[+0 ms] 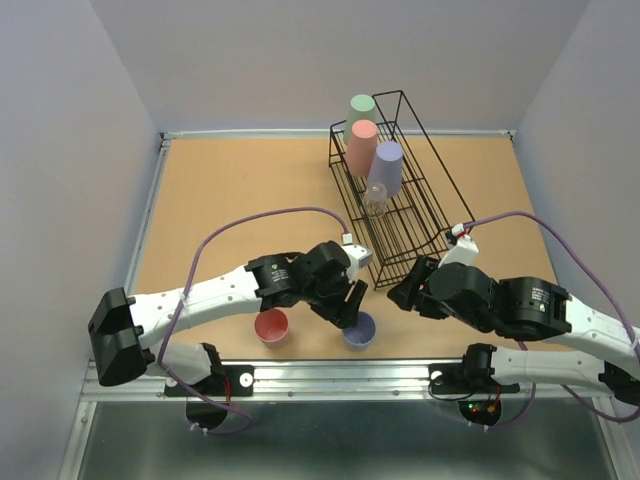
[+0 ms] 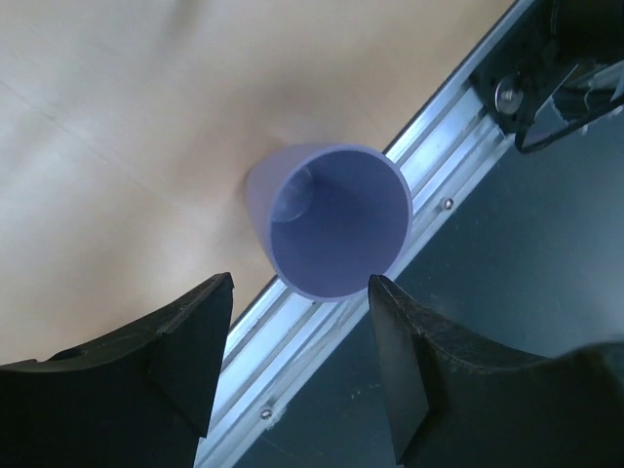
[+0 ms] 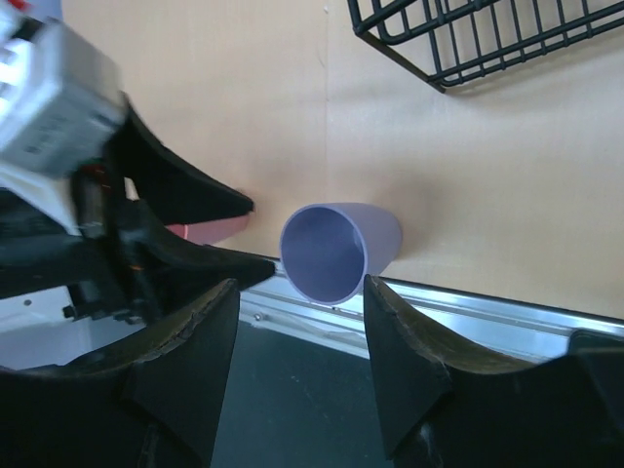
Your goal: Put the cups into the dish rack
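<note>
A lavender cup [image 1: 359,329] stands upright near the table's front edge, with a salmon cup [image 1: 271,325] to its left. My left gripper [image 1: 345,303] hovers just above the lavender cup's [image 2: 336,219] far-left side, open and empty [image 2: 300,292]. My right gripper [image 1: 402,292] is open and empty to the cup's right, facing it [image 3: 336,249]. The black wire dish rack [image 1: 430,190] holds a green cup [image 1: 361,108], a salmon cup [image 1: 361,145], a lavender cup [image 1: 385,166] and a small clear cup [image 1: 376,201], all upside down.
An aluminium rail [image 1: 330,375] runs along the table's front edge, right in front of the lavender cup. The rack's near corner [image 3: 458,54] shows in the right wrist view, as do the left gripper's fingers [image 3: 185,200] and part of the salmon cup [image 3: 210,231].
</note>
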Motion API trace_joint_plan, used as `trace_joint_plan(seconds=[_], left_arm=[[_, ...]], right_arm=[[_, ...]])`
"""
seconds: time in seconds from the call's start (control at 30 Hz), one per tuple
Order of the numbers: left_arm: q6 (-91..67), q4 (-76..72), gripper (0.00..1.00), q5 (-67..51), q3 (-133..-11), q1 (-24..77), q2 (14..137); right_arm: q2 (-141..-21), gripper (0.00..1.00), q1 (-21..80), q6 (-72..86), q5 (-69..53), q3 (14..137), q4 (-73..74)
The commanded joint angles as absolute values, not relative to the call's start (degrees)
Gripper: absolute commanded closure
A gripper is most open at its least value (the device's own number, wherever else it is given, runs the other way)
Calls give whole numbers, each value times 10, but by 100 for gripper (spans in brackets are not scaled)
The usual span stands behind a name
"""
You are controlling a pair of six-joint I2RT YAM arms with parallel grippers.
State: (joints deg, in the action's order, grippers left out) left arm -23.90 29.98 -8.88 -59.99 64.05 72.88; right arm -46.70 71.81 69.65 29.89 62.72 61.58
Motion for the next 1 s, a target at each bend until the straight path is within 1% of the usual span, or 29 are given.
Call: trace_joint_plan(seconds=[0.0,0.2,0.4,0.43,0.6,0.63,0.7,0.73,0.87,0.97], left_arm=[[-268,284,31,-97,-593,665,751],[-274,267,33,-87,-585,680,781],[-287,264,45,-48,-580,681,806],[-288,261,49,-47,-577,681,808],[-290,251,60,-43,-575,682,813],[-290,250,65,-45,-573,681,815],[-291,246,71,-44,-568,682,815],[-291,245,79,-45,-568,681,815],[-294,249,100,-41,-570,682,799],[-296,261,100,-29,-581,682,769]], right_arm=[[-443,41,720,696,295,608,583],[-422,41,720,714,291,595,591],[-412,41,720,725,290,592,604],[-410,41,720,725,291,593,605],[-407,41,720,727,295,596,614],[-407,41,720,728,294,595,614],[-407,41,720,728,295,594,614],[-407,41,720,728,294,593,615],[-406,41,720,729,295,595,614],[-399,39,720,736,299,600,613]])
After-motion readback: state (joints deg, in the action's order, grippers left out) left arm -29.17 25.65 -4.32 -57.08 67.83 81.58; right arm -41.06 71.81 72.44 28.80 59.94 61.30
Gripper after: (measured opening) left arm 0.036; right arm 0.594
